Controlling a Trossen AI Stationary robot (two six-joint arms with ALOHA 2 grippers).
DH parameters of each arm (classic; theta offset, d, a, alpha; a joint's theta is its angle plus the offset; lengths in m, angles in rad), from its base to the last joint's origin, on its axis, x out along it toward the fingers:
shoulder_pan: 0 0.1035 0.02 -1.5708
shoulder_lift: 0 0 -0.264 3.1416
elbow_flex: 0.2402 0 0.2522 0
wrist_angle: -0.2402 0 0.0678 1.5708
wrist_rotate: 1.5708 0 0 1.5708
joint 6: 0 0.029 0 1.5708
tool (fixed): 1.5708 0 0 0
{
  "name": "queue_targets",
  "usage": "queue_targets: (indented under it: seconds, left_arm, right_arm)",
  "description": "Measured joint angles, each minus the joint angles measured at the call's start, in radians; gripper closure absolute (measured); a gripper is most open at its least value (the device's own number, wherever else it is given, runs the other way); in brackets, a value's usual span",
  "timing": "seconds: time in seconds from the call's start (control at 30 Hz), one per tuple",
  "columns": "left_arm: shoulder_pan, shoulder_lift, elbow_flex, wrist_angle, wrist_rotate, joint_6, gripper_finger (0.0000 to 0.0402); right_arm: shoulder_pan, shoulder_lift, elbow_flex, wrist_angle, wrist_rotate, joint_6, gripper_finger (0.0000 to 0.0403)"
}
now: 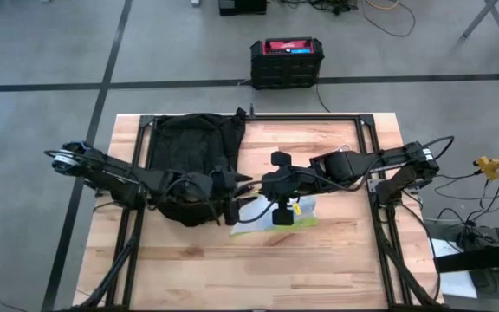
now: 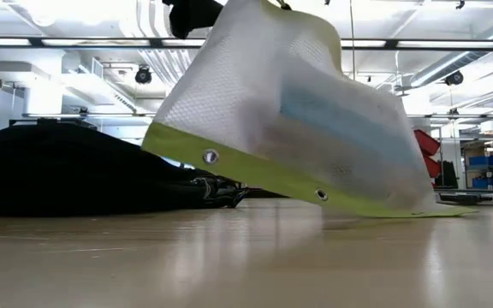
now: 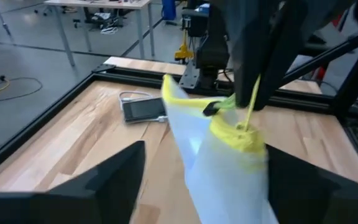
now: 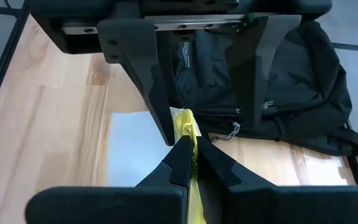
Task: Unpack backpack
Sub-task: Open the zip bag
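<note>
The black backpack (image 1: 193,160) lies flat on the table's left half and shows as a low dark mound in the low view (image 2: 58,175). To its right is a white mesh pouch with yellow-green trim (image 1: 288,215), raised at one end. My right gripper (image 4: 189,146) is shut on the pouch's trim. My left gripper (image 1: 230,187) stands open at the backpack's right edge. In the left wrist view (image 3: 204,177) the pouch (image 3: 222,174) shows ahead between its spread fingers, and I cannot tell if they touch it. My right gripper pinches the pouch's bunched yellow-green edge (image 4: 185,121) between its two fingers, coming from above and pointing down. The pouch hangs tilted below the fingers. Its upper end is raised off the wood and its lower trimmed edge (image 2: 435,210) rests on the table.
A small grey device with a cable (image 3: 143,109) lies on the wood beyond the pouch. A black-and-red box (image 1: 287,61) stands on the floor past the table's far edge. The black frame rail (image 1: 319,117) runs along the far side. Bare wood (image 1: 258,269) lies toward the near edge.
</note>
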State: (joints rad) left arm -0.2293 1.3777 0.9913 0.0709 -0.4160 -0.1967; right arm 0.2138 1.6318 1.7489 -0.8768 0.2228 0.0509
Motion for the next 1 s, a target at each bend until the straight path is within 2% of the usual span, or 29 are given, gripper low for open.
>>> queue_targets:
  seconds: [0.1,0.2,0.23,0.4,0.73,1.0]
  left_arm:
    - [0.000,0.000,0.000,0.007,0.017,0.008,0.0243]
    - [-0.001,0.000,0.000,0.008,0.023,0.019,0.0357]
    - [-0.001,0.000,0.000,0.011,0.023,0.020,0.0378]
    - [-0.001,-0.004,0.000,0.044,0.022,0.057,0.0396]
    - [-0.028,-0.111,0.001,0.014,0.015,0.202,0.0400]
    - [-0.034,-0.160,0.003,-0.032,0.003,0.263,0.0401]
  right_arm:
    - [0.000,0.000,0.000,0.000,0.016,0.000,0.0403]
    - [-0.001,0.001,0.000,0.000,0.022,0.001,0.0403]
    - [-0.001,0.001,0.000,0.000,0.022,0.001,0.0403]
    - [0.006,0.000,0.000,-0.008,0.023,0.011,0.0403]
    - [0.021,-0.008,0.002,-0.126,0.033,0.086,0.0403]
    - [0.033,-0.060,0.001,-0.135,0.040,0.106,0.0403]
